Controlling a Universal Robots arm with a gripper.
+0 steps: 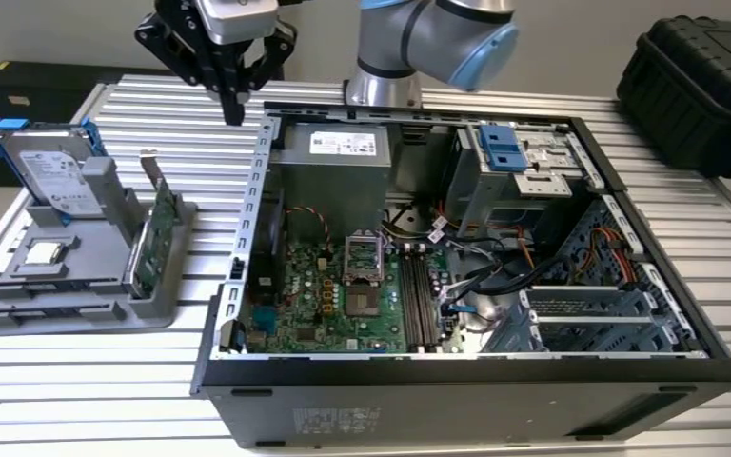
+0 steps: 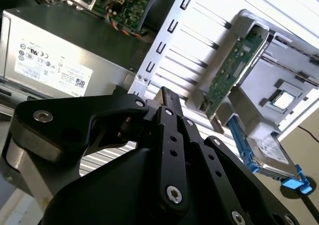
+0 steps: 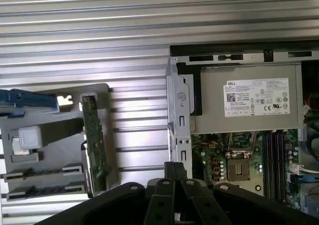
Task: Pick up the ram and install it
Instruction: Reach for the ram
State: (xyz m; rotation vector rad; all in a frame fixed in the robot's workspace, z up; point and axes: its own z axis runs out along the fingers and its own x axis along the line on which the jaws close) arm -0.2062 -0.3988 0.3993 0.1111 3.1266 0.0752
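My gripper (image 1: 232, 118) hangs shut with nothing in it, high above the slatted table, just outside the open computer case (image 1: 254, 181) at its back corner on the exterior view's left. Its black fingers (image 2: 165, 94) press together in both wrist views, with the tip (image 3: 174, 166) over the case wall. Inside the case lie the green motherboard (image 1: 321, 300) and its long dark memory slots (image 1: 419, 295) (image 3: 276, 163). The grey holder's (image 1: 87, 286) two long grooves (image 3: 40, 182) hold thin dark ram sticks.
The holder carries an upright green card (image 1: 152, 243) (image 3: 94, 145), a silver hard drive in a blue frame (image 1: 54, 171) and a small square chip (image 1: 45, 253). A grey power supply (image 1: 334, 162) fills the case's back corner. The arm's base (image 1: 385, 67) stands behind; a black box (image 1: 702, 76) sits far right.
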